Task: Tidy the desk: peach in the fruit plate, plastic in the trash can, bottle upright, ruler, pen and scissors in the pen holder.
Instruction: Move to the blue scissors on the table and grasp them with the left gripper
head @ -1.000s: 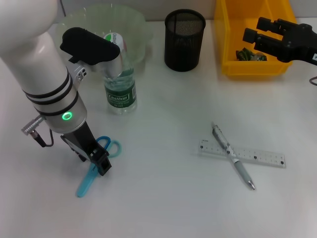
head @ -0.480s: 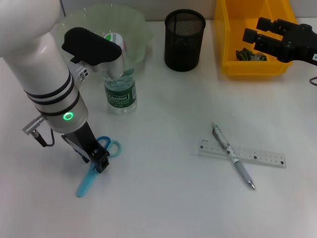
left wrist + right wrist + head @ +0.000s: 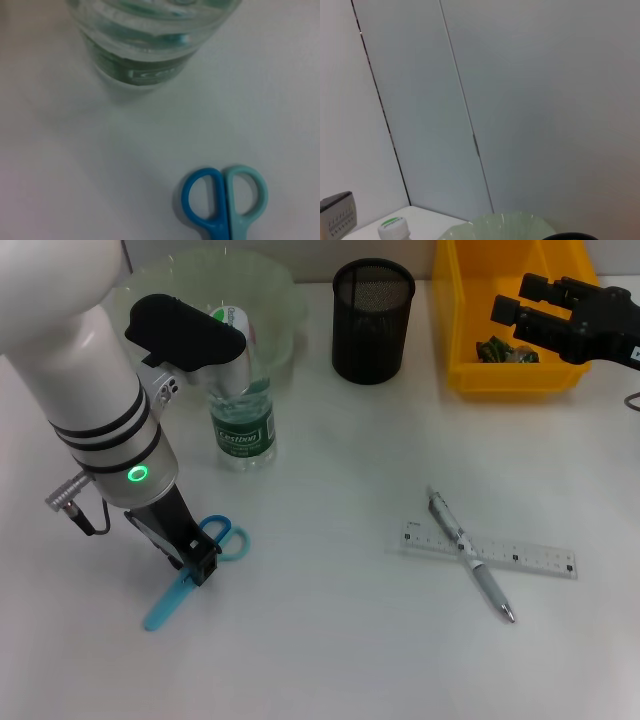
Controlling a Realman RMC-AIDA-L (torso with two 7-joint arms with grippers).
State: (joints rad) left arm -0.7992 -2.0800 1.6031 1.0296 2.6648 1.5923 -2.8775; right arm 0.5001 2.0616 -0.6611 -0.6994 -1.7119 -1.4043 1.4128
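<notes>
Currently gripping scissors (image 3: 185, 580) at lower left | left gripper (image 3: 200, 565) clamping blades near pivot | lift vertically, avoiding bottle (image 3: 243, 420) | right gripper (image 3: 520, 312) idling upper right, fingers apart

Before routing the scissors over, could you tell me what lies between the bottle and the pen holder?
Only bare table; the head view shows nothing between the bottle and the pen holder.

Clear glossy plastic bottle (image 3: 243, 410); black mesh pen holder (image 3: 372, 320).
</notes>
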